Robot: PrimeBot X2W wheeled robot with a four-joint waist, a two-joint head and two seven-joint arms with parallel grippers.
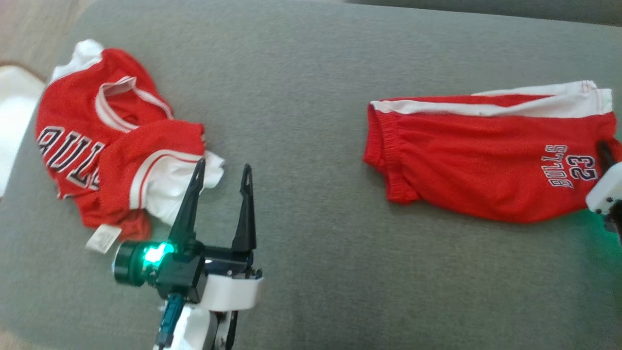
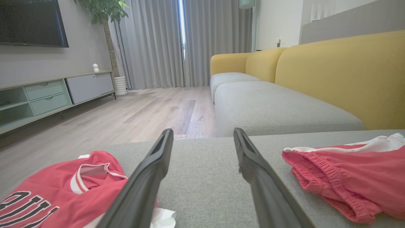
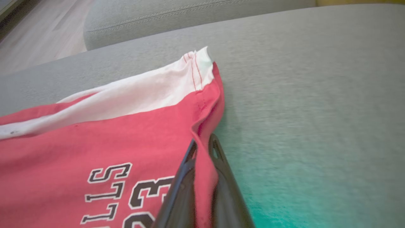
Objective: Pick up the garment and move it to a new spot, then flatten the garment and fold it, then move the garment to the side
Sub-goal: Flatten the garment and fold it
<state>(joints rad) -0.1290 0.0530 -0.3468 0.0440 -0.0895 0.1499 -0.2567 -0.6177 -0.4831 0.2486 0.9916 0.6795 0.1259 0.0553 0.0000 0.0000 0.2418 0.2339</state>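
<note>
right end effector [image 1: 603, 148]: clamped on shorts [image 1: 486, 160] hem, right edge of frame | left end effector [image 1: 223, 172]: wide open, empty, lower left by jersey [image 1: 97, 146]

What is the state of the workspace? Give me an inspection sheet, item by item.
Surface: grey sofa cushion, flat, bare between the two garments.
Job's things: red shorts lying spread out on the robot's right side, white stripe along the far edge, one hem corner pinched.
Clutter: red jersey, crumpled on the left side, apart from the shorts.
Grippers: left gripper open, holding nothing, by the jersey's edge; right gripper shut on the shorts' hem, fabric between its fingers.
Cables: short cable at the left wrist, clear of the garments.
Surroundings: yellow backrest, wooden floor, curtains, TV cabinet.
</note>
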